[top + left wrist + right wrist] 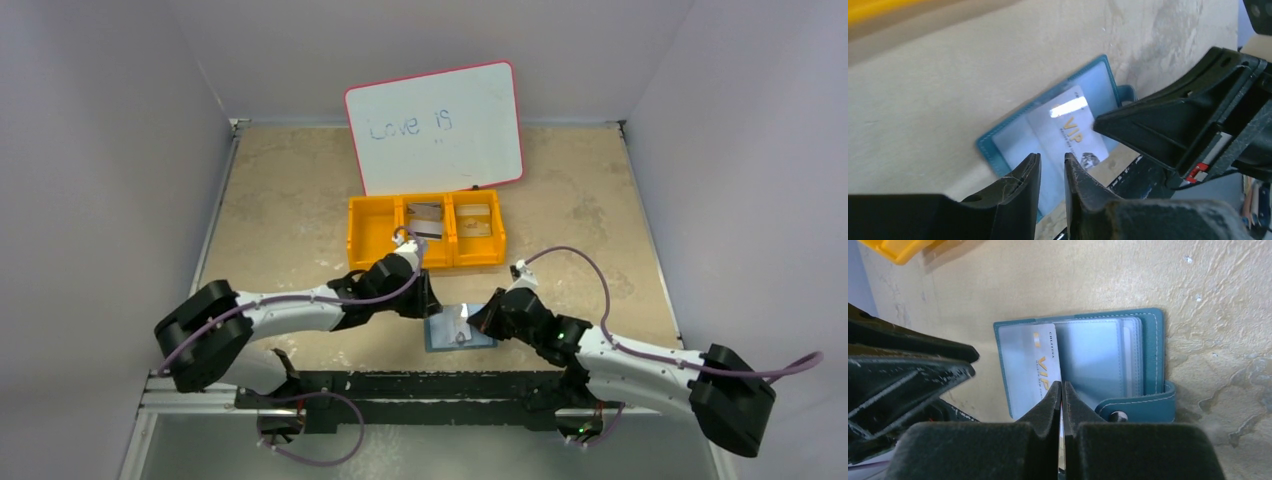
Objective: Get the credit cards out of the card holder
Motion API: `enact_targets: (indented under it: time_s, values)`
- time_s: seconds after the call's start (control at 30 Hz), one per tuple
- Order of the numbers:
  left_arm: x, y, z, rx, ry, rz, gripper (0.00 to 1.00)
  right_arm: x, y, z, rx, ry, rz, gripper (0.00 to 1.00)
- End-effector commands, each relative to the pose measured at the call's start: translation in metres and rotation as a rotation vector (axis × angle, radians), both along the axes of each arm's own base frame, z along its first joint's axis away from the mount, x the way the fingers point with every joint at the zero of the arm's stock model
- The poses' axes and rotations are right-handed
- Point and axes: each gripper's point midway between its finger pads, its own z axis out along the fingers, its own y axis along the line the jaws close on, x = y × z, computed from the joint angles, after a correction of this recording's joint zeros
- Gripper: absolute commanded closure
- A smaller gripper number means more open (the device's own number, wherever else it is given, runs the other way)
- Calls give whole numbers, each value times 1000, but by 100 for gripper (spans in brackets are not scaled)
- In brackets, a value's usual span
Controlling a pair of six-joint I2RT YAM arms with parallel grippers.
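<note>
The teal card holder (445,338) lies open near the table's front edge, its snap tab (1138,407) off to one side. A silvery credit card (1063,125) with gold VIP lettering lies on one inner page (1028,365). My left gripper (1052,159) hovers just over the holder's left edge, its jaws a narrow gap apart with nothing between them. My right gripper (1062,386) is shut, its tips down at the card's long edge by the holder's fold. I cannot tell whether it pinches the card. Both grippers meet over the holder, left (430,305) and right (482,320).
An orange three-compartment bin (427,230) stands just behind the holder, with cards in its middle (427,220) and right (476,222) compartments. A pink-rimmed whiteboard (436,127) leans behind the bin. The black mounting rail (420,385) runs right in front of the holder.
</note>
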Motion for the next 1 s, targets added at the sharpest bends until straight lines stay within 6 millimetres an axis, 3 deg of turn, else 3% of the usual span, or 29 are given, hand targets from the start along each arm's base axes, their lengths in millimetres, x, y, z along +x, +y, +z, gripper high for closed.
enact_targets:
  time_s: [0.0,0.17,0.27,0.5,0.63,0.77,0.97]
  values:
    - [-19,-42,13,-92,12,-187,78,1,5,-4,48,6,-16,100]
    - [-28,-47,-10,-37,65,-207,86,2,3,-5,46,6,-27,100]
    - [-26,-38,-26,24,94,-161,90,3,3,-4,51,-1,-29,100]
    - [-16,-15,-41,109,83,-41,93,2,5,-2,60,3,-22,100]
    - [-22,-18,-57,131,120,-68,99,1,8,1,80,2,-11,92]
    - [-22,-14,-64,145,128,-41,100,-2,7,-4,97,39,-33,78]
    - [-24,-7,-71,173,131,-27,100,0,-5,-14,-1,64,-73,72]
